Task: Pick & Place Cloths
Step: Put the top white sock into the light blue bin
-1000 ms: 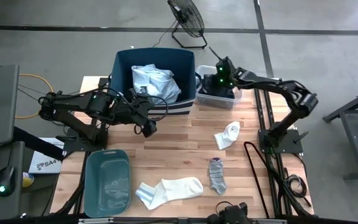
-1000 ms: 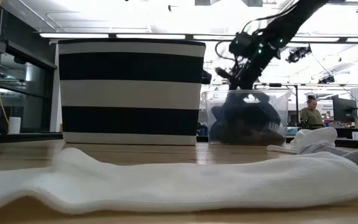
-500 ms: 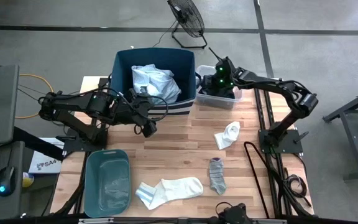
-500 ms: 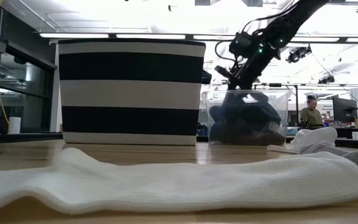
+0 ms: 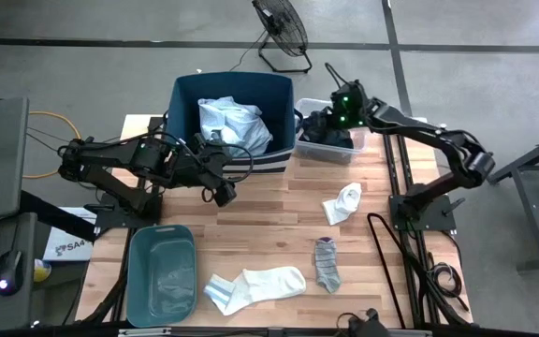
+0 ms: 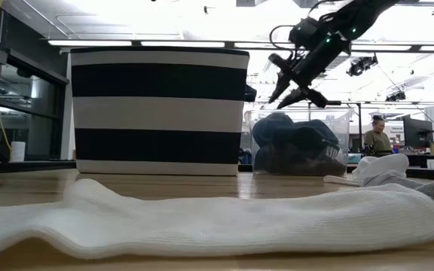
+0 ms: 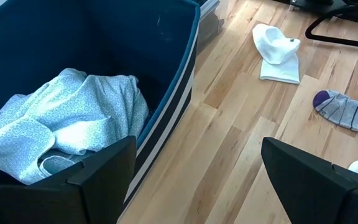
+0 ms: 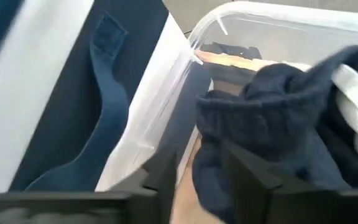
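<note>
the right gripper [image 6: 291, 83] hangs above the clear box [image 5: 328, 148] at the far edge of the worktop [image 5: 279, 211], its fingers a little apart and nothing between them; just under it a heap of dark cloths [image 6: 296, 143] fills the box, and its wrist view shows a navy knit piece [image 8: 278, 124] lying against the clear rim beside the bin's striped wall. the left gripper [image 5: 223, 192] waits over the worktop just in front of the navy bin [image 5: 187, 103], its fingers wide apart and empty. inside the bin lies a light blue shirt [image 5: 234, 124], crumpled toward the right side. a white sock [image 5: 342, 202] lies folded on the worktop's right half, well in front of the box. nearer the front edge a grey sock [image 5: 327, 264] with a purple toe lies on its own, and just left of it a long white sock [image 5: 255, 285] lies stretched out across the boards. a teal tub [image 5: 162, 273] stands at the front left corner, beside the long sock. in the low view the long sock fills the foreground, and a person [image 6: 377, 137] sits in the room far behind the box
</note>
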